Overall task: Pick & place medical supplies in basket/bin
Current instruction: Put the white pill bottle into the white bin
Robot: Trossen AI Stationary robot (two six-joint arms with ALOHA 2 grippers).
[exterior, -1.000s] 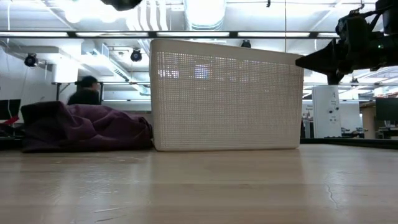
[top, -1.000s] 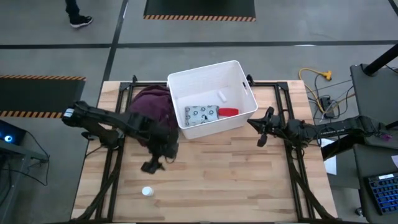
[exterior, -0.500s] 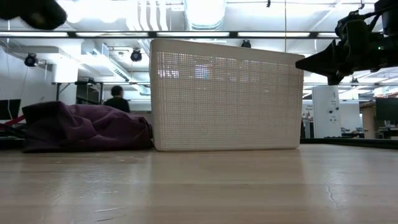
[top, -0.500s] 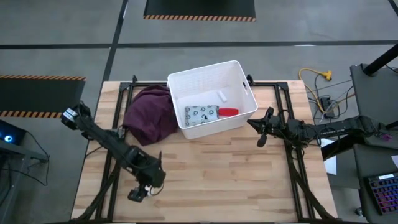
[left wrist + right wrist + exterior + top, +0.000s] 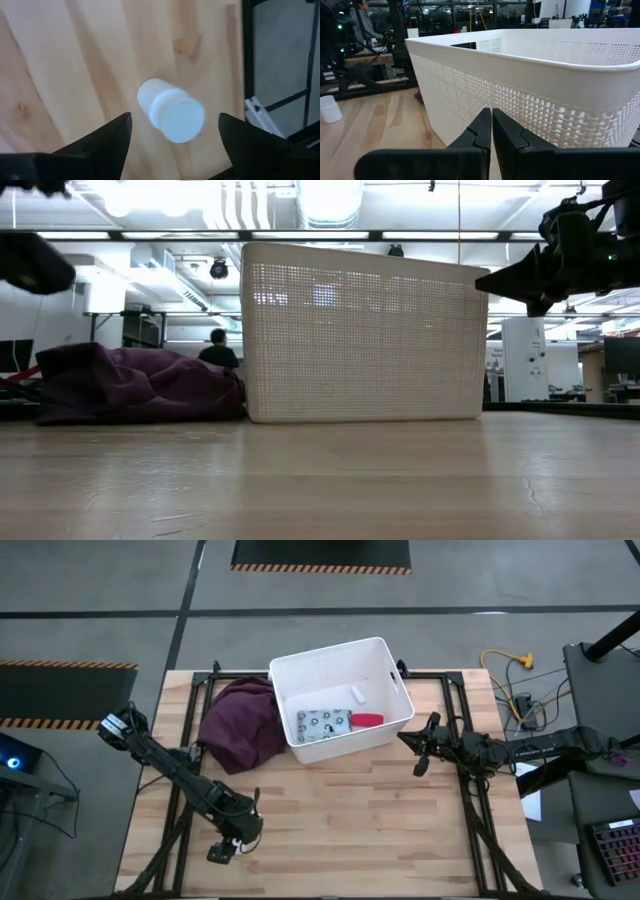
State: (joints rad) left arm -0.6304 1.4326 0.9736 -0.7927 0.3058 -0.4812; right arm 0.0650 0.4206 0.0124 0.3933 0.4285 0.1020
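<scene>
The white short cylinder (image 5: pixel 170 115) stands on the wooden table near its near left corner. My left gripper (image 5: pixel 174 120) hangs over it, pointing down, open, with one finger on either side and a gap to each. In the high view the left gripper (image 5: pixel 226 849) covers the cylinder. The white bin (image 5: pixel 340 700) holds the dark-spotted packet (image 5: pixel 323 722), the red oblong piece (image 5: pixel 367 720) and a small white piece (image 5: pixel 357 693). My right gripper (image 5: pixel 418 752) waits shut, just off the bin's right side.
The maroon cloth (image 5: pixel 240 722) lies bunched against the bin's left wall. The table's near edge and its dark frame are close to the cylinder. Bare wood stretches between the bin and the near edge. A person (image 5: pixel 218 350) shows in the room behind.
My left arm has swung from beside the maroon cloth toward the table's near left corner, has stopped over the white cylinder and has come down toward it. The cylinder has stayed in place. In the background a person has walked to the right.
</scene>
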